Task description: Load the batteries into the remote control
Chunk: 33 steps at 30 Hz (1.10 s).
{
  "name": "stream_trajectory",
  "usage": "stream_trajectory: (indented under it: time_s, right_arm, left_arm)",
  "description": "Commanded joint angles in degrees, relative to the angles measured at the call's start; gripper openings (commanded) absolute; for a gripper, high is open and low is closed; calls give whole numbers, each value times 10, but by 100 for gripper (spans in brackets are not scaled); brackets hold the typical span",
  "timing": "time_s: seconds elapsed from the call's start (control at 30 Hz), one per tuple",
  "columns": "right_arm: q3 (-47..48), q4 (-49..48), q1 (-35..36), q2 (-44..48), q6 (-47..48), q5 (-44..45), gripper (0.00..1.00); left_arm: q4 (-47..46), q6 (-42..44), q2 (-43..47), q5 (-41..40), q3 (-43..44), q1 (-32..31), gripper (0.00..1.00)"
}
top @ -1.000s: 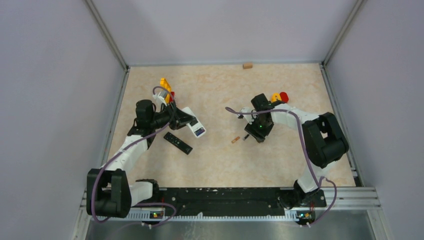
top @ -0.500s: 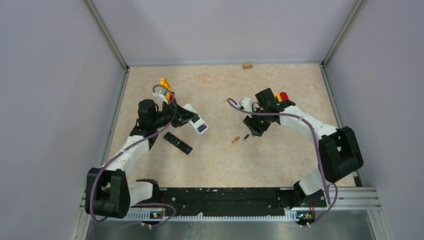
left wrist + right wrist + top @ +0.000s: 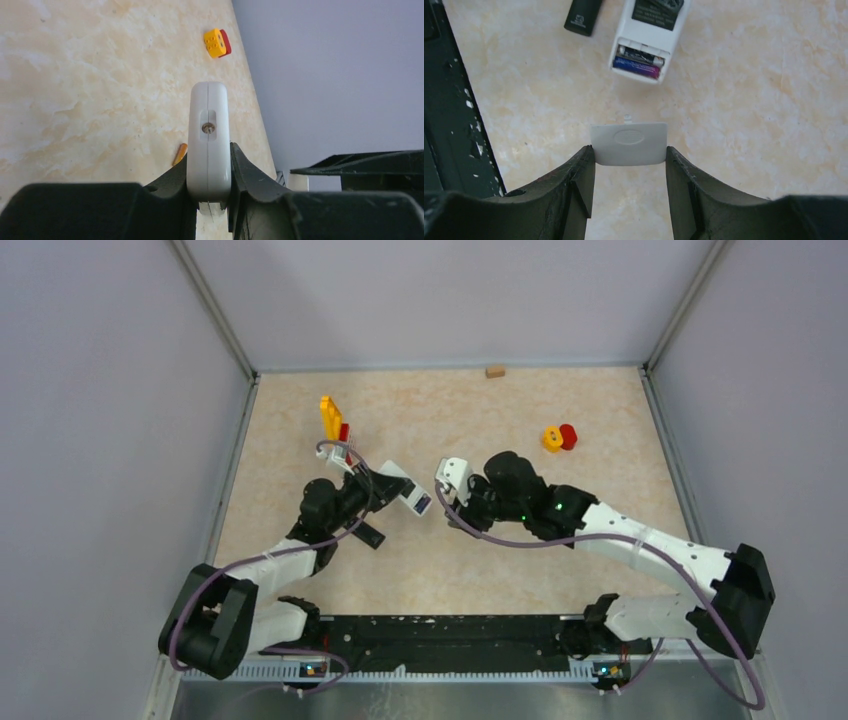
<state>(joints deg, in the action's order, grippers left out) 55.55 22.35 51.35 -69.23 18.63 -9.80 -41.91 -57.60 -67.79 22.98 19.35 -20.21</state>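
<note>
White plastic: remote control (image 3: 644, 37), top centre of right wrist view, compartment open, two batteries (image 3: 636, 64) apparently seated. Grip: left gripper (image 3: 208, 170) pinches remote control; right gripper (image 3: 629, 160) pinches loose cover (image 3: 629, 144). Outstanding: refit cover.

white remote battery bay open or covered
Open: the right wrist view shows batteries bare in the remote, with the cover held apart from it.
</note>
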Motion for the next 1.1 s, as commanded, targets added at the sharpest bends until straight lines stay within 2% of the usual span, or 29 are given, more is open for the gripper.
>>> stream_trajectory:
  time_s: [0.0, 0.3, 0.6, 1.07]
  right_arm:
    - [14, -56, 44, -4, -59, 60, 44]
    - [111, -6, 71, -101, -151, 95, 40]
    - [155, 11, 71, -152, -154, 130, 40]
    - [167, -5, 71, -178, -137, 134, 40]
  left_arm:
    - [-150, -5, 3, -52, -15, -15, 0]
    - [-175, 13, 25, -46, -41, -22, 0]
    - [-177, 36, 49, -17, -52, -22, 0]
    - [-177, 48, 73, 6, -57, -22, 0]
